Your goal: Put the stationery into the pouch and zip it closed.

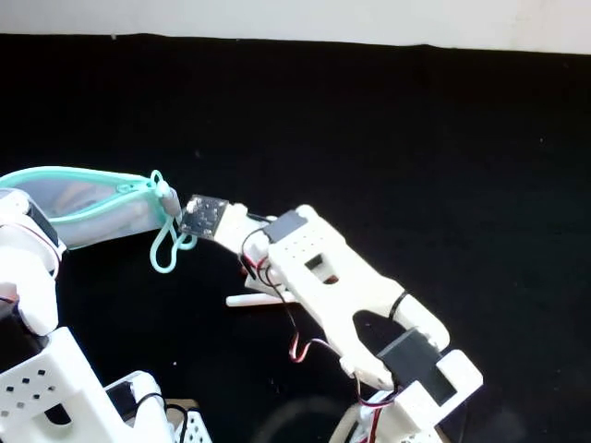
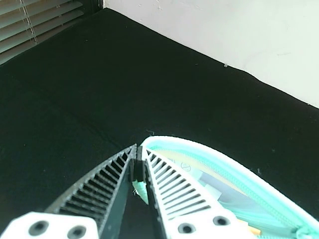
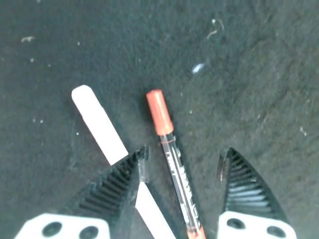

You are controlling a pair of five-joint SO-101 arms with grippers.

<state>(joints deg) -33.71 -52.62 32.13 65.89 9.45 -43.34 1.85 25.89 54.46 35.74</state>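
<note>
My right hand (image 3: pixel 185 152) hangs wide open astride the red-capped pen (image 3: pixel 172 164). The pen's long axis runs out through the gap, square to my closing line. The white pen (image 3: pixel 97 122) lies just beside it. Across the counter (image 1: pixel 416 138), at ten o'clock from the pens, my left hand (image 2: pixel 138 154) pinches the pouch (image 1: pixel 92 203) rim.

Left arm (image 1: pixel 37 388) and right arm (image 1: pixel 342 286): white printed shells, perforated panels, black servos, red-black-white cables (image 1: pixel 295 348). Fingers (image 3: pixel 112 186) ribbed, triangular; screw holes at bases.
</note>
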